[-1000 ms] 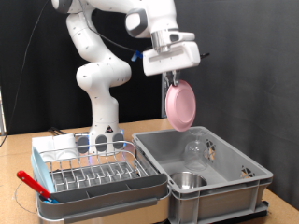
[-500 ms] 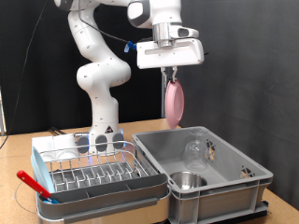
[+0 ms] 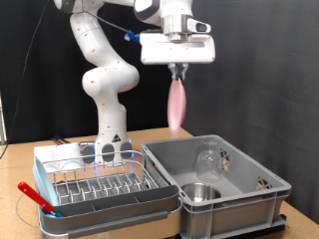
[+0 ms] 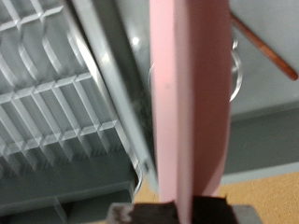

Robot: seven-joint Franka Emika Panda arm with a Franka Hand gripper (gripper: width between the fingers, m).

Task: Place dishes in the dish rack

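The pincer (image 3: 178, 72) is clamped on the rim of the pink plate (image 3: 177, 106), which hangs edge-on high above the grey crate (image 3: 239, 204). The dish rack (image 3: 100, 184) lies well below, towards the exterior view's left; the steel bowl (image 3: 202, 192) and glass (image 3: 208, 159) sit in the crate.

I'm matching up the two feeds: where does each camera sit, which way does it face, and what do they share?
Exterior view: off the arm, facing it across the table; shows most of the arm, gripper, dish rack, grey crate.
Wrist view: on the hand, looking along the fingers down at rack and crate.
Shared: the pink plate, held edge-on.
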